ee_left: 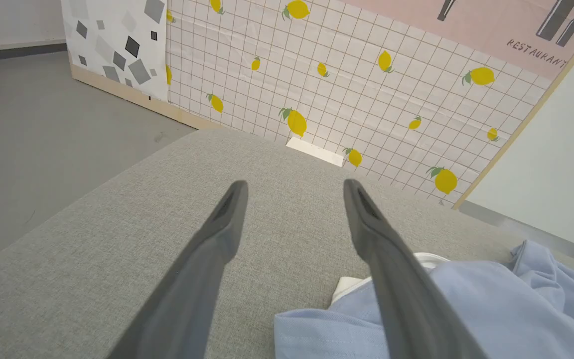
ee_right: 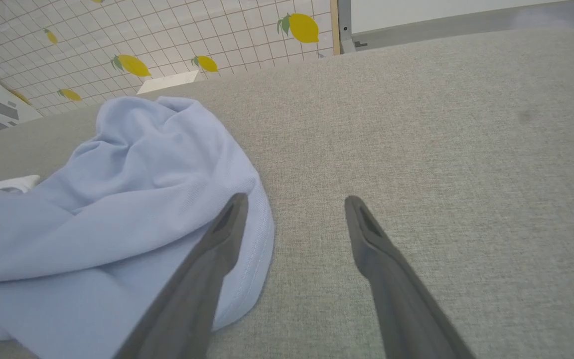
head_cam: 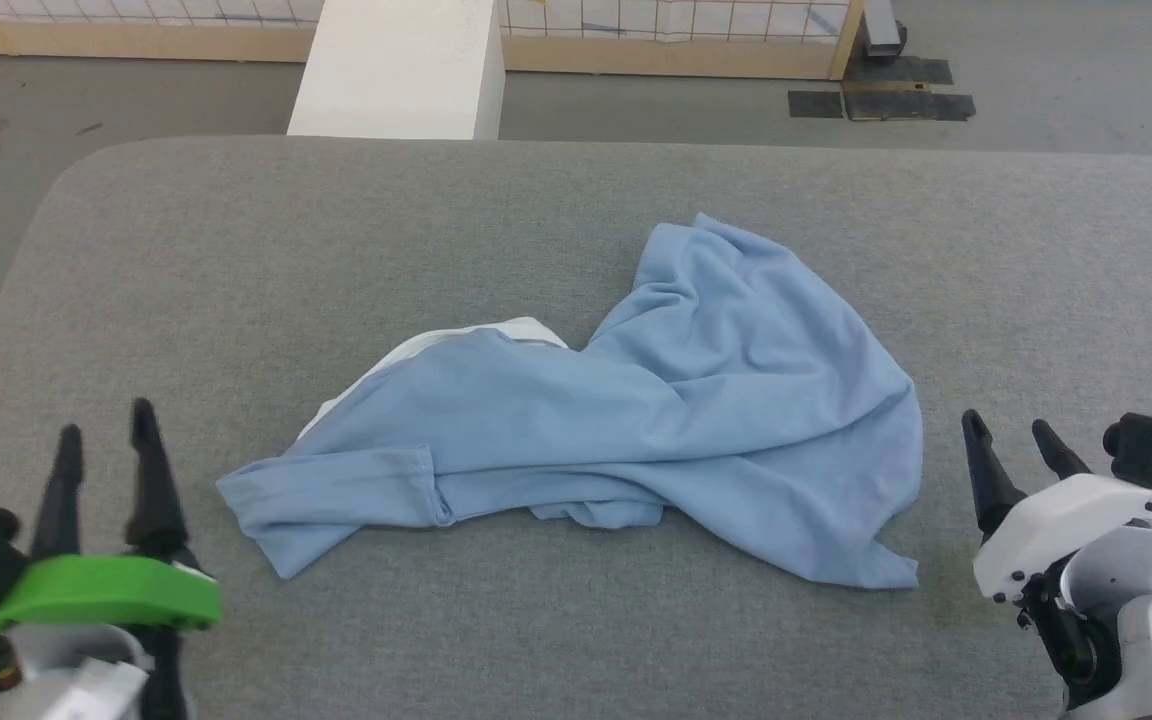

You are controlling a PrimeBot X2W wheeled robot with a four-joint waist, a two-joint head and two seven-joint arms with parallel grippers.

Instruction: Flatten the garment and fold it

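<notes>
I count one garment (head_cam: 636, 400), a light blue T-shirt, lying crumpled near the middle of the grey table (head_cam: 236, 250), with a strip of white inner panel showing along its far left side. My two grippers flank it on the near side: the left gripper (head_cam: 106, 420) and the right gripper (head_cam: 1007, 422). Each has two dark fingers spread wide, holding nothing.

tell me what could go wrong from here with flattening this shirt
1. The garment lies bunched in overlapping folds, so an open gripper might pinch several layers and drag the heap instead of spreading it.
2. The sleeve lies nearest the left gripper; pulling it alone may twist the garment rather than flatten it.
</notes>
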